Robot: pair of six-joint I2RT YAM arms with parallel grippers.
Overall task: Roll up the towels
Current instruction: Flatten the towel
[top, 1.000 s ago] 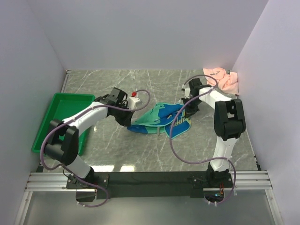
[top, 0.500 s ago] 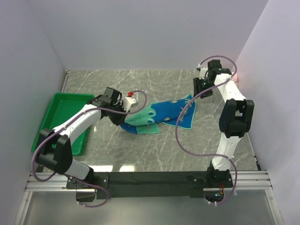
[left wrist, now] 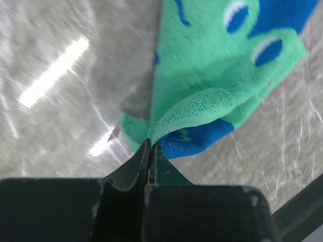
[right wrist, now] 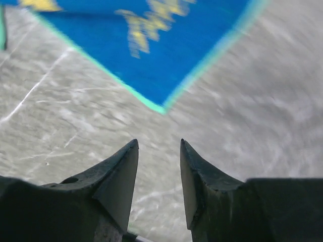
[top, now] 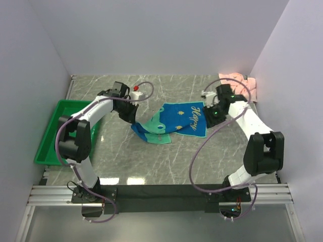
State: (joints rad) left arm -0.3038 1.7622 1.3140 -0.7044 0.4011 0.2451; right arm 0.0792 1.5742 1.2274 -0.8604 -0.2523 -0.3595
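— Where's the blue towel (top: 184, 119)?
— Mid-bench (top: 151, 161), left end bunched. There the left gripper (left wrist: 150, 147) pinches its corner. The right gripper (right wrist: 159, 169) hangs parted, empty, beside the right corner.
— Risk?
— A one-sided pull could drag it crooked.

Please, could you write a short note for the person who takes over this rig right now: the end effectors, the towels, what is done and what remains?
Left end effector: shut on the left corner of the blue towel.
Right end effector: open, empty, just off that towel's right edge.
Blue towel: spread mid-table, left end folded over.
Pink towel: crumpled in the far right corner.
Done: blue towel mostly laid out.
Left: roll both towels; neither is rolled yet.
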